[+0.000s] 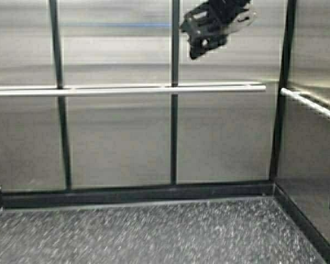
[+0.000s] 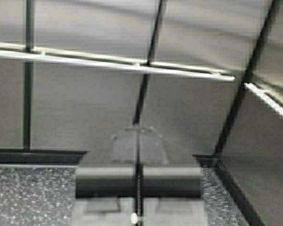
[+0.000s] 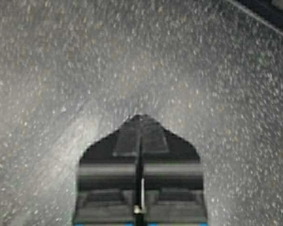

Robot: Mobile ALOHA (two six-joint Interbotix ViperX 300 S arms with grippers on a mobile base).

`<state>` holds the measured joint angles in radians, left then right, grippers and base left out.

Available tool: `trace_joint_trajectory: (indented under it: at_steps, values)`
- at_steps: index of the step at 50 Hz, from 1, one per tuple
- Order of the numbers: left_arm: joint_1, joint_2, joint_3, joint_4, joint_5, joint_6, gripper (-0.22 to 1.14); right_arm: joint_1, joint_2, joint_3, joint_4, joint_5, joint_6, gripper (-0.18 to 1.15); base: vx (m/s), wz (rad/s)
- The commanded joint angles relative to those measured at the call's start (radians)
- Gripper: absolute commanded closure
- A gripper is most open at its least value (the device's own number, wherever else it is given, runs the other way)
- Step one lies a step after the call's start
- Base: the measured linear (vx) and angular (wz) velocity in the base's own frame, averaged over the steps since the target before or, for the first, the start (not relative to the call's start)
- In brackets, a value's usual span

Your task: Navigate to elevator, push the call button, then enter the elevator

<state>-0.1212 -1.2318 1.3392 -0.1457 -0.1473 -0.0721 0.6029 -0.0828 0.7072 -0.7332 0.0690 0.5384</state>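
dark speckled floor [image 1: 154, 234] of the elevator cab, black baseboard [image 1: 137, 194] at its edge

Your right gripper [image 1: 217, 27] is raised high, at about one o'clock in the high view, its fingers [image 3: 140, 136] pressed together and pointing downward. Your left gripper [image 2: 138, 143] sits low, fingers likewise closed, aimed forward.

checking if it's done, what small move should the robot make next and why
Probably just roll to a stop. The high view is filled by the elevator back wall, handrail and speckled floor, so it is already inside. Both grippers, left and right, are shut and empty.
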Motion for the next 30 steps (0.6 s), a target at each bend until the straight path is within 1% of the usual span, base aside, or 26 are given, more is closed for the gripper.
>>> trace_joint_trajectory:
  at_steps: [1,6,10,18,30]
  values:
    - [-0.002,-0.002,-0.012,0.002,-0.009,0.009,0.90,-0.006,0.005,-0.011,0.006,-0.008,0.006,0.91,0.39,-0.06]
    - [-0.002,-0.009,-0.009,0.002,-0.011,0.011,0.90,0.025,-0.028,-0.038,0.006,-0.008,0.003,0.91,0.38,-0.01]
    - [-0.002,-0.002,-0.020,0.006,-0.018,0.017,0.90,0.017,-0.031,-0.038,0.006,0.003,0.003,0.91,0.42,0.05]
    - [-0.002,0.003,-0.012,0.002,-0.021,0.014,0.90,0.005,-0.049,0.006,0.008,0.006,0.006,0.91,0.44,0.04]
    - [-0.002,0.021,-0.012,0.003,-0.025,0.017,0.90,0.009,-0.092,-0.002,0.011,0.012,0.006,0.91,0.41,0.03]
